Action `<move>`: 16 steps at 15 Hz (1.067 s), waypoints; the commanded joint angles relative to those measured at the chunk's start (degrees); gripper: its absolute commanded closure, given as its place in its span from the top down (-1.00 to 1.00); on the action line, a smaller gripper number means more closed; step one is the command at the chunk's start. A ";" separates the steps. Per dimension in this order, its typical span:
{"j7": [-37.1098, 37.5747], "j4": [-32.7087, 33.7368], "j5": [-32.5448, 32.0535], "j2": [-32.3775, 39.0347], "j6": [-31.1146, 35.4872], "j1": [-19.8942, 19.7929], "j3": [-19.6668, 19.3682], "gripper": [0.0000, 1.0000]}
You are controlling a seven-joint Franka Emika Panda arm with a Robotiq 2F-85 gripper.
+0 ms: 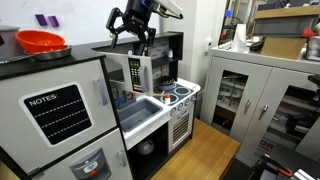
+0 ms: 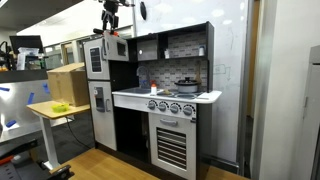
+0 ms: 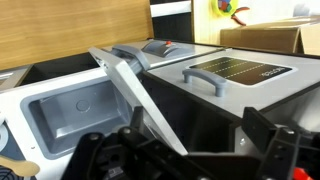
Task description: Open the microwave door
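The microwave door [image 1: 135, 73], silver-grey framed with a clear window, stands swung partly open from the toy microwave. It also shows in the other exterior view [image 2: 116, 49]. In the wrist view its top edge [image 3: 135, 95] runs as a pale slanted bar toward the gripper. My gripper [image 1: 135, 38] hangs just above the microwave's top front in both exterior views [image 2: 110, 27]. In the wrist view its fingers [image 3: 200, 150] are wide apart and hold nothing. The door's edge lies near the left finger; I cannot tell whether it touches.
A red bowl [image 1: 40, 42] sits on the fridge top beside the microwave. The white NOTES door [image 1: 58, 110] is below it. The grey sink [image 1: 140, 110] and stove with a pot lie under the microwave. A grey cabinet [image 1: 262, 95] stands opposite.
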 commanded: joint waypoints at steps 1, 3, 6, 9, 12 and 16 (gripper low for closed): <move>-2.17 -2.84 1.84 -1.94 1.39 -0.61 0.17 1.00; -2.32 -3.28 1.88 -2.24 1.42 -0.61 0.15 1.00; -2.42 -3.49 1.90 -2.34 1.43 -0.61 0.14 1.00; -2.46 -3.68 1.91 -2.36 1.47 -0.61 0.14 1.00; -2.44 -3.67 1.90 -2.35 1.43 -0.61 0.14 1.00; -2.45 -3.68 1.90 -2.36 1.43 -0.61 0.14 1.00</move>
